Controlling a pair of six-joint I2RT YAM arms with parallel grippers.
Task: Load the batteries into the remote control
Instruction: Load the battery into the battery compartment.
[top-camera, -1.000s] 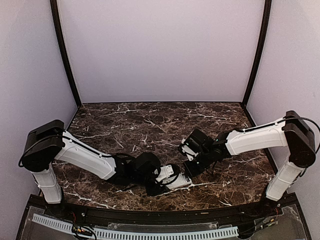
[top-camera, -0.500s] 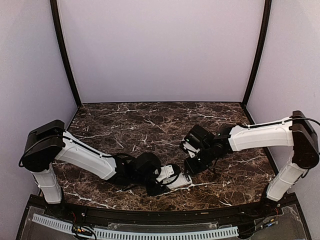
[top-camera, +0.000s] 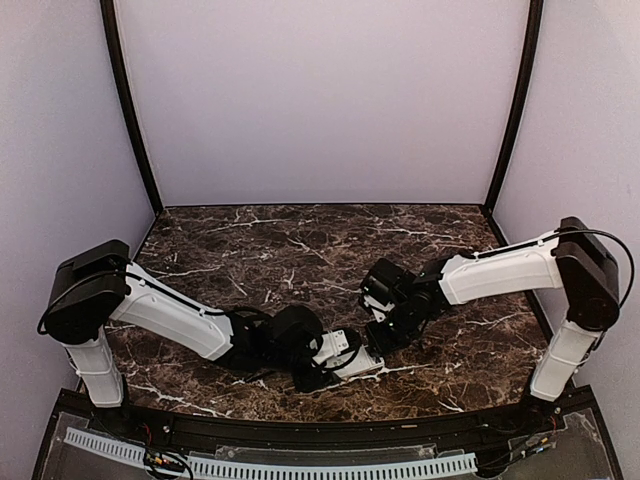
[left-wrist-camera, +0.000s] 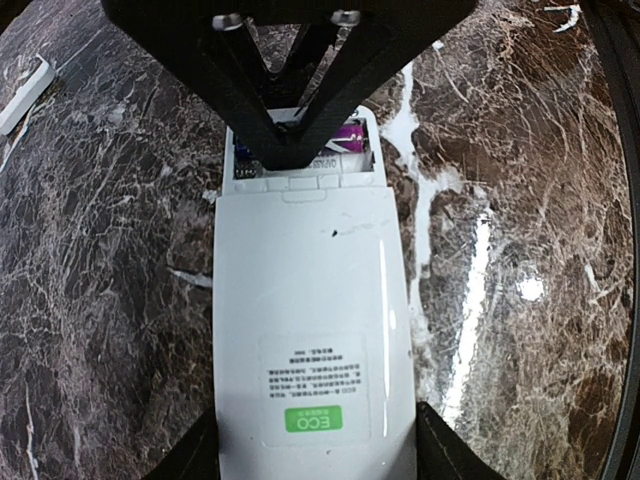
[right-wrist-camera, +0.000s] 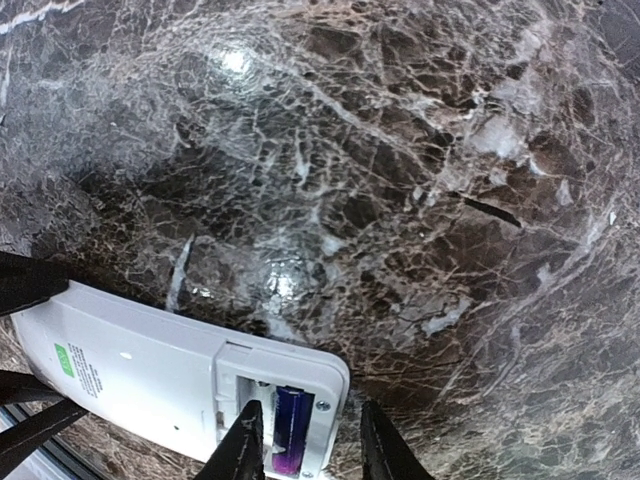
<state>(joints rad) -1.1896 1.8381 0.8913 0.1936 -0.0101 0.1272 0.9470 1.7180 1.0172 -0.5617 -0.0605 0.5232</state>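
Note:
My left gripper (top-camera: 338, 360) is shut on the white remote control (top-camera: 360, 362), gripping its long sides (left-wrist-camera: 315, 465) and holding it back-up just above the marble. The battery compartment at the remote's far end (left-wrist-camera: 300, 170) is uncovered. One purple-blue battery (right-wrist-camera: 290, 425) lies in it and also shows in the left wrist view (left-wrist-camera: 352, 135). My right gripper (top-camera: 378, 338) hangs over that compartment with its jaws apart (right-wrist-camera: 312, 450), one finger on each side of the battery and not gripping it. Any other battery is hidden.
A small flat white piece (left-wrist-camera: 25, 95) lies on the dark marble table (top-camera: 300, 250) to the left of the remote. Lilac walls close in the back and both sides. The table's near edge runs just below the remote.
My right gripper has shifted slightly left and down, closer over the remote's open end. The left arm and the remote have stayed put.

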